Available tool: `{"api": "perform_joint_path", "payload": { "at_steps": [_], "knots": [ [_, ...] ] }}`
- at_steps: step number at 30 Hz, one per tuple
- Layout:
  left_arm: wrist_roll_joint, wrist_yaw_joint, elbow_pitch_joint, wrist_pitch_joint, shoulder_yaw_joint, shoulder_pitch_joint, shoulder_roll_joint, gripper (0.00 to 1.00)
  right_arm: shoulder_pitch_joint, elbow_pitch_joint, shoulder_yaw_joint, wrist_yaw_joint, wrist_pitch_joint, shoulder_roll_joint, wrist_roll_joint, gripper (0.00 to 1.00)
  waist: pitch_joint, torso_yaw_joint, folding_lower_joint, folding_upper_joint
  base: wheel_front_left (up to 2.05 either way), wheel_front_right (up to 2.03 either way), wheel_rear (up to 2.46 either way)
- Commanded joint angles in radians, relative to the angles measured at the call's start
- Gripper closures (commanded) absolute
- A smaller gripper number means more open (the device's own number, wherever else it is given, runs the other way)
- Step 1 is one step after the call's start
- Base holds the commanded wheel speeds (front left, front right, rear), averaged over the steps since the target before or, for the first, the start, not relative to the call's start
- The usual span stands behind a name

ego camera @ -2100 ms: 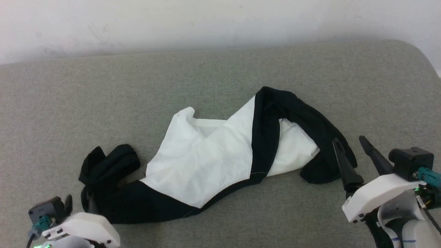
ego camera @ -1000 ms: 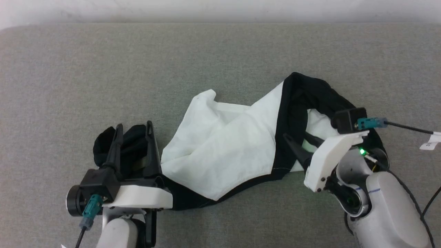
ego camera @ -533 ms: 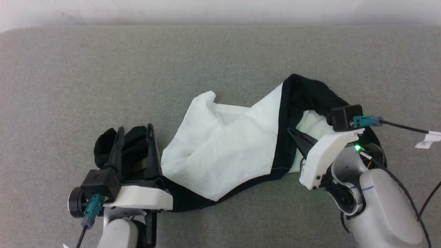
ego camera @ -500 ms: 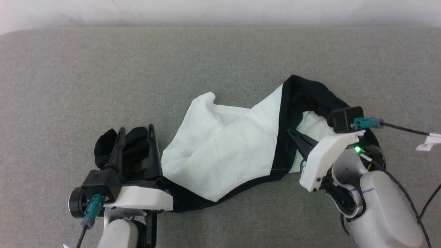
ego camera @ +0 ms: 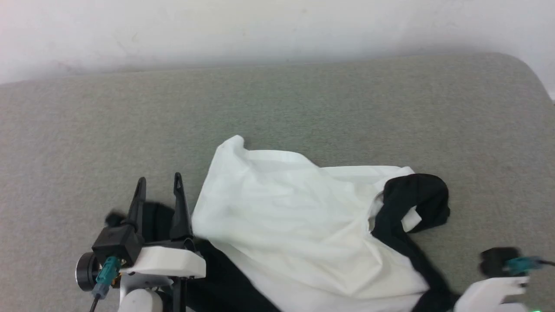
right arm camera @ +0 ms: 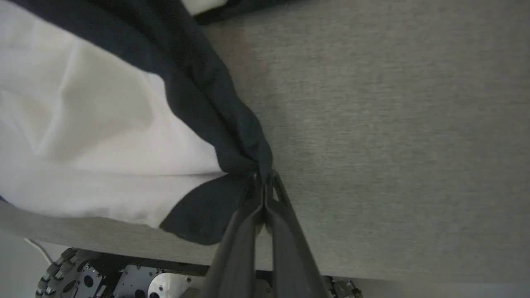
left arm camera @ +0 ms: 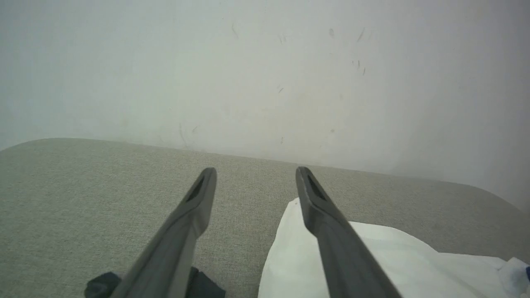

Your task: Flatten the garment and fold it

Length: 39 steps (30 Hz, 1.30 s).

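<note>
1. Garment (ego camera: 303, 225) position: I see it crumpled on the grey padded surface (ego camera: 86, 143); its white body spreads across the centre of the head view; one black sleeve (ego camera: 418, 201) curls into a loop at the right.
2. Left gripper (ego camera: 159, 178) state: released, fingers spread wide with nothing between them; I read it just beside the white body's left edge, over a bunch of black cloth (ego camera: 155, 219); whether it touches that cloth I cannot tell.
3. Right gripper (right arm camera: 263, 179) state: fingers clenched together on a gathered fold of the garment's black fabric; in the right wrist view the cloth fans out from the fingertips toward the white body, near the surface's edge.
4. Background: pale wall (ego camera: 260, 30) stands behind the surface.
</note>
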Motion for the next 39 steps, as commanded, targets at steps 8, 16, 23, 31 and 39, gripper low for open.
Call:
{"api": "perform_joint_path", "payload": {
  "at_steps": [8,16,23,31,39],
  "knots": [
    [0.005,-0.019,0.010,-0.005,0.010,-0.003,0.005,0.00,-0.091,-0.020,-0.122,-0.001,-0.253,-0.001,-0.040,0.00,-0.007,-0.048,0.0002,-0.0001,0.00,0.00,0.00],
    [0.006,-0.026,0.006,-0.005,0.008,-0.015,0.001,0.00,-0.215,0.149,-0.079,-0.001,-0.448,-0.001,-0.077,0.00,0.012,-0.017,0.0002,-0.0001,0.00,0.00,0.00],
    [0.009,-0.030,0.006,-0.005,0.009,-0.033,-0.002,0.00,-0.353,0.376,-0.046,-0.001,-0.429,-0.004,-0.141,0.00,0.045,0.014,0.0002,-0.0001,0.00,0.00,0.00],
    [0.007,-0.037,0.020,-0.005,0.000,-0.054,-0.006,0.00,-0.468,0.504,-0.083,-0.001,-0.317,-0.075,-0.194,1.00,0.058,0.034,0.0002,-0.0001,0.00,0.00,0.00],
    [0.003,-0.039,0.025,-0.005,-0.003,-0.053,-0.009,0.00,-0.519,0.455,-0.328,-0.001,-0.367,-0.140,-0.301,1.00,0.052,0.039,0.0002,-0.0001,0.00,0.00,0.00]
  ]
}}
